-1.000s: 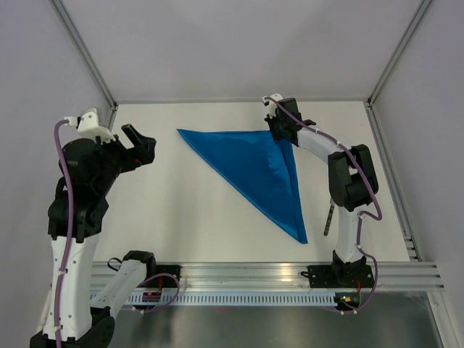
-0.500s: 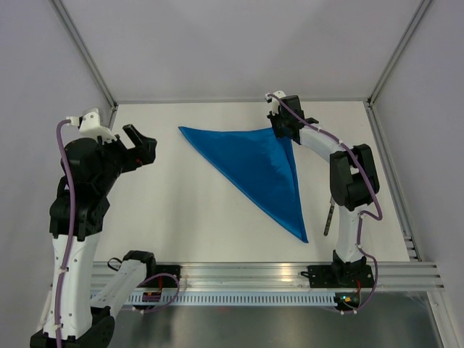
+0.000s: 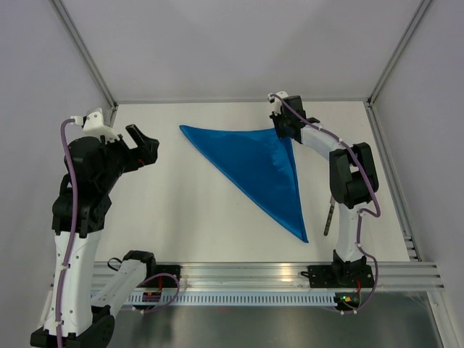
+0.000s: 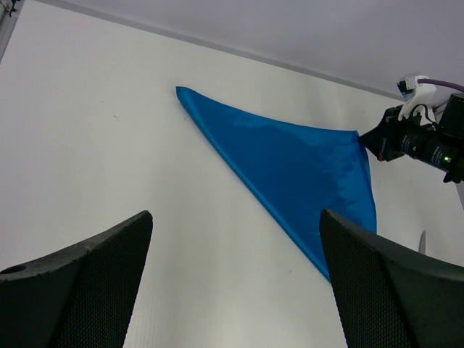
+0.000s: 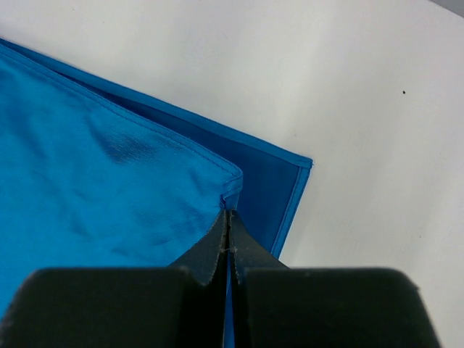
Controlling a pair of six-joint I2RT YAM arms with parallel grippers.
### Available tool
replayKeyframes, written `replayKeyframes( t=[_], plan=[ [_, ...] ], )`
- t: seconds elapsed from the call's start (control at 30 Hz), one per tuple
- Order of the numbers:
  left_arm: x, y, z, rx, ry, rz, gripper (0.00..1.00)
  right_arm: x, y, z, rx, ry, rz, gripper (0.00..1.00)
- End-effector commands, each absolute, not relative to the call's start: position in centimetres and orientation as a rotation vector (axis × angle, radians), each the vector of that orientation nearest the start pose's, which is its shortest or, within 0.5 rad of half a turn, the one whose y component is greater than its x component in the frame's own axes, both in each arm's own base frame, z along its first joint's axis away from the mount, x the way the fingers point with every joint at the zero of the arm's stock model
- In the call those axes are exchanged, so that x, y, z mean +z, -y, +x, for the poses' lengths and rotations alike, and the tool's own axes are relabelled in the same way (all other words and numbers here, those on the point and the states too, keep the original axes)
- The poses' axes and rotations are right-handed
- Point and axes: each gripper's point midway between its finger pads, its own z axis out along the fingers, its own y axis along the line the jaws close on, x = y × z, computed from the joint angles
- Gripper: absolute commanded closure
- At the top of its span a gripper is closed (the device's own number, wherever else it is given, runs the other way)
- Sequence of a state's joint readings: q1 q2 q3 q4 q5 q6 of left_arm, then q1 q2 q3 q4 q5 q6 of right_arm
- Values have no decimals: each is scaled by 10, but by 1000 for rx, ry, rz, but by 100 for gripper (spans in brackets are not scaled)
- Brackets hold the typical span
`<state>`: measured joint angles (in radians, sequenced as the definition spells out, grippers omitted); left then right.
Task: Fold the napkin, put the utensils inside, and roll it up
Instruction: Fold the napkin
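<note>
Top view first: the napkin (image 3: 261, 163) is laid out on the tabletop (image 3: 188, 217) as a folded triangle, with the long edge running from the far-left tip down to a near point by the right arm (image 3: 348, 181). Its far-right corner is pinched by the right jaws, which are shut tight on it. Compared with a second ago, that corner has been dragged a touch farther back and to the right, and the far-left tip has been pulled along with it (barely, but it's there). The knife (image 3: 328, 217) is seen lying just right of the napkin's near point, partly hidden by the right arm; whether the cloth is touched can't be told. The left arm (image 3: 80, 188) is held up over the left side of the tabletop, well apart from the napkin, with the left jaws spread wide and nothing in them. It has been nudged slightly rightward since the earlier frame.

Left wrist view: the two black fingers (image 4: 80, 290) are seen far apart at the bottom, empty, with the napkin (image 4: 297, 170) lying well beyond them. A sliver of the knife (image 4: 422, 241) is caught near the right edge.

Right wrist view: the right jaws are closed with no gap, and the corner of the top layer of the napkin (image 5: 109, 181) is clamped at their tips. The lower layer's corner is left poking out just past it, flat on the tabletop (image 5: 348, 87).
</note>
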<state>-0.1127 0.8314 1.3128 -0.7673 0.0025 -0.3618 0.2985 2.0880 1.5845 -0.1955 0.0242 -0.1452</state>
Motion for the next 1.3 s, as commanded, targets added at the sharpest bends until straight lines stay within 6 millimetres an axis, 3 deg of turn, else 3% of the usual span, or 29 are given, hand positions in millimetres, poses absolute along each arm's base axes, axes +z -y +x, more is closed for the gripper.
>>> replayKeyframes(
  t=[0.0,0.7,0.8,0.83,0.97,1.1,1.2,1.23,1.27],
  plan=[
    [374,47,261,-343,-1823,-205,0,102,-149,552,32,-2177,-446,100],
    [366,48,263,-342,-1842,-204,0,87,-140,555,4,-2207,-438,100],
    [361,48,265,-342,-1848,-206,0,83,-137,555,-8,-2220,-425,90],
    [359,49,265,-345,-1853,-203,0,83,-136,556,-16,-2221,-421,77],
    [355,50,267,-356,-1856,-209,0,91,-127,560,-37,-2223,-387,41],
    [350,56,268,-397,-1858,-211,0,108,-111,561,-49,-2228,-342,36],
    [338,61,268,-435,-1873,-214,0,114,-89,542,-67,-2287,-321,36],
    [340,65,267,-458,-1856,-203,0,127,-81,531,-68,-2291,-310,36],
    [337,67,267,-475,-1859,-208,0,116,-63,516,-76,-2343,-295,36]
  ],
)
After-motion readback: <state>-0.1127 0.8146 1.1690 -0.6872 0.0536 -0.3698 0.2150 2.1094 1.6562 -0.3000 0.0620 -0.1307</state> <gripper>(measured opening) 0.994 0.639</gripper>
